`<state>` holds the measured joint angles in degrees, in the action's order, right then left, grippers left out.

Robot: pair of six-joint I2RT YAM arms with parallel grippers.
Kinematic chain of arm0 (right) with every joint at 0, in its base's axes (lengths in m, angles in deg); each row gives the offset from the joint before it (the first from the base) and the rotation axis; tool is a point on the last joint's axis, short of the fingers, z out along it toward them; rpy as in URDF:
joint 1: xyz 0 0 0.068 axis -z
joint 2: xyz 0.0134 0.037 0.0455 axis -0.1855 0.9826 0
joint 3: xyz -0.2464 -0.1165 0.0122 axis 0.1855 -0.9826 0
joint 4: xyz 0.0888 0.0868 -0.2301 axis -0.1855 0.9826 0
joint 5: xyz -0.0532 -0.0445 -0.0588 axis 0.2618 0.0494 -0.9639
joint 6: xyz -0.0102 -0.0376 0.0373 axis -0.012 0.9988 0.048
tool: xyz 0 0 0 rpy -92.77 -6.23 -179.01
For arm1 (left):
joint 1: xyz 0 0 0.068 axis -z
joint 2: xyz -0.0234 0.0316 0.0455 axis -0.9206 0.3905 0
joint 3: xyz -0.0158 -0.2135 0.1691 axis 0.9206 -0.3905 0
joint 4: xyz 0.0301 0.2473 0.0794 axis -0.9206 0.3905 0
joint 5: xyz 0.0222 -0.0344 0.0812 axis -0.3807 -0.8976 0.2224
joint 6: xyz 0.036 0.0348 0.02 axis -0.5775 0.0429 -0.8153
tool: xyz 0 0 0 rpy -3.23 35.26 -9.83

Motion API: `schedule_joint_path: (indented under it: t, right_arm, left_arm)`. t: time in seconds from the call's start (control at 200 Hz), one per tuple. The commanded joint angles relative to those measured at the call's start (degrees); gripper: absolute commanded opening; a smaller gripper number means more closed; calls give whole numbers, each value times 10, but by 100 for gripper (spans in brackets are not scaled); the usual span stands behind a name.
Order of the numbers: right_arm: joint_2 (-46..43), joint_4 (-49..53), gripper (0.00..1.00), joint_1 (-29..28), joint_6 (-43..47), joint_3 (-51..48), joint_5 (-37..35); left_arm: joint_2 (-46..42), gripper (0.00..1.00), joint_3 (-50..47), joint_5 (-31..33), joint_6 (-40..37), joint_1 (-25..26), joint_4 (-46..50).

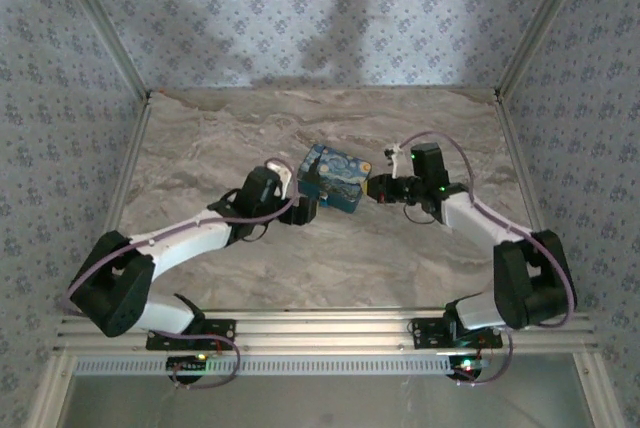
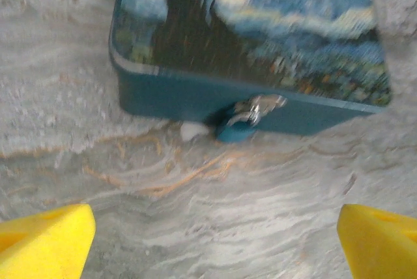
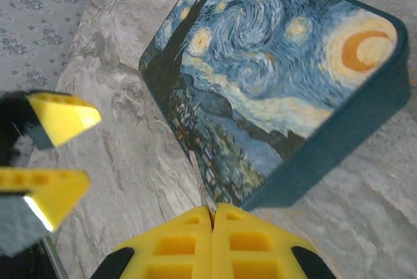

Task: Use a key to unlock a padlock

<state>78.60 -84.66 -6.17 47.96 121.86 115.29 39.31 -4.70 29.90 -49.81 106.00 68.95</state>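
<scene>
We saw the left arm stretched from the top view's lower left toward centre, the left gripper (image 1: 304, 210) spread wide before the starry-night tin (image 1: 335, 178). The tiny blue padlock (image 2: 240, 122) sat against the tin's side wall, mid-frame in the left wrist view. The right arm reached in from lower right, the right gripper (image 3: 212, 217) pinching a thin silvery key (image 3: 201, 188) beside the tin.

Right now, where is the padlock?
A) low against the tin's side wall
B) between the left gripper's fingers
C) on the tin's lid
A: the left wrist view shows the padlock at the foot of the tin side wall, ahead of the open left gripper and clear of both fingers.
</scene>
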Motion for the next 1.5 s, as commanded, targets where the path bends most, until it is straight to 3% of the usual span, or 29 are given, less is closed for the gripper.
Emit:
schedule_joint_path:
  t: [0.0,0.125,0.31,0.455,1.019,1.494]
  right_arm:
    - [37,-15,0,-8,-23,43,17]
    - [76,-21,0,-15,-30,67,11]
    - [133,-24,0,-19,-43,94,17]
    - [153,-26,0,-22,-48,99,20]
    - [162,-11,0,-22,-45,77,-7]
    - [159,-11,0,-22,-46,76,-14]
  left_arm:
    - [-9,96,-25,-1,2,-3,-123]
    - [40,94,20,-49,9,-30,-53]
    - [113,97,11,-133,46,-54,-168]
    - [157,93,23,-171,54,-54,-216]
    - [257,72,113,-210,32,-65,-225]
    - [261,74,61,-193,2,-41,-265]
